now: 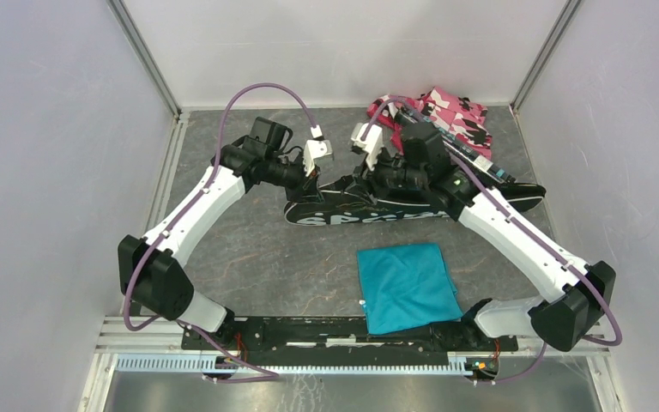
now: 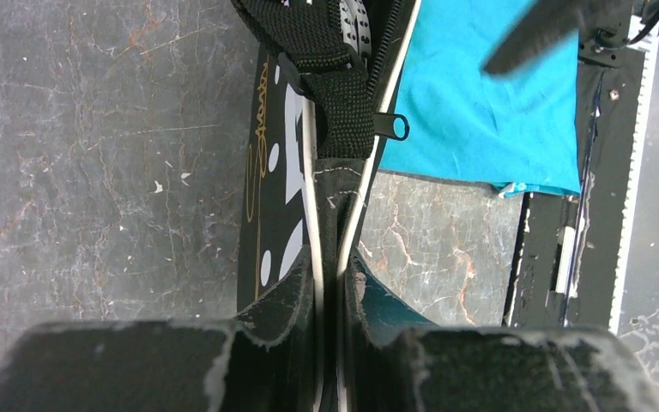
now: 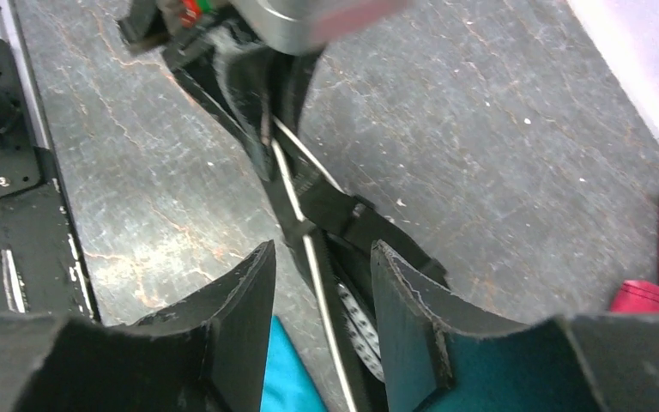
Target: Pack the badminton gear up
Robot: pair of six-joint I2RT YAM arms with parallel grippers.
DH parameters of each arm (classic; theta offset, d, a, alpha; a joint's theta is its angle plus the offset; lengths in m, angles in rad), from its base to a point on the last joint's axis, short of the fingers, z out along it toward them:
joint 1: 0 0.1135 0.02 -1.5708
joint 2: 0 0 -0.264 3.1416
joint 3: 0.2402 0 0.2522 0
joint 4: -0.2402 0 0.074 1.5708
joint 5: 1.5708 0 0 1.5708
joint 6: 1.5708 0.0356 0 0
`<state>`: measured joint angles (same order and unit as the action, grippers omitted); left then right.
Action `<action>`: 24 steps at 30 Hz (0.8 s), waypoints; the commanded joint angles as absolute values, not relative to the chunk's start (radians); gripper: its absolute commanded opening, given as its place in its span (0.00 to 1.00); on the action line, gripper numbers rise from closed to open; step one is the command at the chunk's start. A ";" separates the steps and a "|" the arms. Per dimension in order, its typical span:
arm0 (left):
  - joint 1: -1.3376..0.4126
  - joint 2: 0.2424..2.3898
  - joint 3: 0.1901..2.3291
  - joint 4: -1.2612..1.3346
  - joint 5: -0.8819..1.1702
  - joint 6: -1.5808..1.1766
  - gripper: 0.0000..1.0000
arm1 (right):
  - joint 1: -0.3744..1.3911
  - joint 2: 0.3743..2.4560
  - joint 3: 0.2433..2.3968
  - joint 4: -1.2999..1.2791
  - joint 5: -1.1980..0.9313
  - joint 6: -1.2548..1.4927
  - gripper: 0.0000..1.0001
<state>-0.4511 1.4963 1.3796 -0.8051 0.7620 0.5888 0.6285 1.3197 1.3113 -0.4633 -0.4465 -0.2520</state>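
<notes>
Presently we list a grey table [image 1: 249, 249], a black "SPORT" bag [image 1: 352, 210] across its middle, a teal cloth [image 1: 408, 287] at the bag's 6 o'clock, pink-black camouflage fabric [image 1: 456, 116] at its 1 o'clock, the left gripper [image 2: 330, 270] pinched on the bag's piped edge, and the right gripper [image 3: 322, 253], fingers apart, astride that edge.

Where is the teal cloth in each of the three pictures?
Top external: teal cloth lies near the front, right of centre, nearer than the black bag.
Left wrist: upper right, beyond the bag.
Right wrist: bottom edge, beside the bag.
Shared landmark: the bag's white-piped edge.
</notes>
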 commanded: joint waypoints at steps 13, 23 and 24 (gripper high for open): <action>-0.451 1.422 1.350 -0.699 0.776 0.457 0.02 | 0.799 1.402 1.353 -0.441 -0.124 -0.172 0.44; -0.452 1.416 1.356 -0.708 0.775 0.471 0.02 | 0.811 1.414 1.347 -0.450 -0.077 -0.172 0.29; -0.451 1.416 1.356 -0.707 0.774 0.473 0.02 | 0.811 1.413 1.348 -0.452 -0.075 -0.172 0.27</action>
